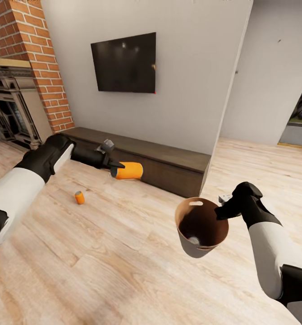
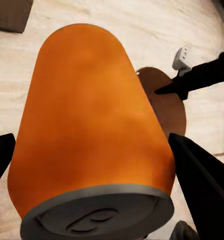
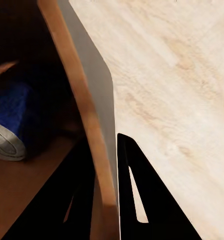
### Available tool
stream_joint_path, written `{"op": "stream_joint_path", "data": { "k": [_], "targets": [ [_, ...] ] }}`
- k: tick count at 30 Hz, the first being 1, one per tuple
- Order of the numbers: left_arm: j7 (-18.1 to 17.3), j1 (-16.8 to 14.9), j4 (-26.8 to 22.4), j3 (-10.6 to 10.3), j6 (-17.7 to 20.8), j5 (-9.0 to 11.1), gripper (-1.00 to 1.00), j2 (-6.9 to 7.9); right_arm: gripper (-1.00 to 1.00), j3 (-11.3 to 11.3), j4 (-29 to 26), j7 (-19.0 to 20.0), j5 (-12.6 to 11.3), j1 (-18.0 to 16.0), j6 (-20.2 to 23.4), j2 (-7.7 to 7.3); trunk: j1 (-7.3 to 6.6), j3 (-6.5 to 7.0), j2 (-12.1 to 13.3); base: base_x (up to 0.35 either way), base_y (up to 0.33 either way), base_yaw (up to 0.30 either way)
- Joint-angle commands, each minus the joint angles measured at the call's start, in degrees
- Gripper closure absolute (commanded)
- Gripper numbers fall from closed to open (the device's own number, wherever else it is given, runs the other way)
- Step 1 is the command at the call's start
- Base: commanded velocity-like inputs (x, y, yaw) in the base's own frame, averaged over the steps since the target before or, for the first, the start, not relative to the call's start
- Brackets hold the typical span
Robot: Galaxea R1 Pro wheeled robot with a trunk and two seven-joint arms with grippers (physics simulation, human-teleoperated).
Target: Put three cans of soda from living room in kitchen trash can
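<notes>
My left gripper (image 1: pixel 118 170) is shut on an orange can of soda (image 1: pixel 129 170), held on its side high above the floor in front of the low cabinet. Up close this can (image 2: pixel 91 130) sits between the two black fingers (image 2: pixel 202 175), silvery top towards the camera. A second orange can (image 1: pixel 80 197) stands on the wooden floor to the left. My right gripper (image 1: pixel 221 211) pinches the rim of the trash can (image 1: pixel 183 216), holding it above the floor. The bin wall (image 3: pixel 94 75) is between the fingers, and a dark blue can (image 3: pixel 11 112) lies inside.
A long dark low cabinet (image 1: pixel 169 160) runs along the wall under a black TV (image 1: pixel 124 63). The brick fireplace (image 1: pixel 31 67) stands at the left. A wall corner (image 1: pixel 227 104) ends the cabinet wall, with open floor beyond it on the right.
</notes>
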Motion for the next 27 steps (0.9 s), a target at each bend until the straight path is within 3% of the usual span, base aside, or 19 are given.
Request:
{"op": "stream_joint_path", "data": {
  "k": [1, 5, 9, 11, 15, 18, 27],
  "targets": [
    [-2.81, -1.37, 0.40, -0.16, 0.00, -0.38, 1.00, -0.25, 1.00, -0.03, 0.11, 0.17, -0.45, -0.03, 0.42, 0.42, -0.22, 0.18, 0.42, 0.000, 0.000, 0.000],
    [-5.52, -4.16, 1.07, -0.36, 0.00, -0.38, 1.00, -0.72, 1.00, 0.11, 0.15, 0.07, -0.42, -0.36, 0.42, 1.69, -1.10, 0.90, 2.02, 0.000, 0.000, 0.000],
    [-6.06, -5.03, 1.41, -0.40, 0.00, -0.38, 1.00, -2.94, 1.00, 0.13, 0.19, 0.05, -0.41, -1.44, 0.42, 2.70, -1.98, 1.62, 3.62, 0.000, 0.000, 0.000],
    [-6.20, -5.28, 1.99, -0.45, 0.00, -0.41, 1.00, -5.43, 1.00, 0.14, 0.20, 0.01, -0.43, -1.85, 0.42, 3.16, -2.42, 1.98, 4.43, 0.000, 0.000, 0.000],
    [-6.10, -5.38, 2.87, -0.50, 0.00, -0.64, 1.00, -7.60, 1.00, 0.15, 0.22, -0.02, -0.47, -2.26, 0.42, 3.41, -3.30, 2.70, 6.03, 0.000, 0.000, 0.000],
    [-5.83, -5.17, 3.01, -0.53, 0.00, -0.77, 1.00, -8.16, 1.00, 0.15, 0.22, -0.02, -0.47, -2.99, 0.42, 3.68, -3.96, 3.24, 7.23, 0.000, 0.000, 0.000],
    [-5.42, -4.73, 2.94, -0.79, 0.00, -0.98, 1.00, -9.21, 1.00, 0.16, 1.13, -2.00, -0.40, -3.65, 0.42, 6.70, -5.93, 4.85, 10.84, 0.000, 0.000, 0.000]
  ]
}}
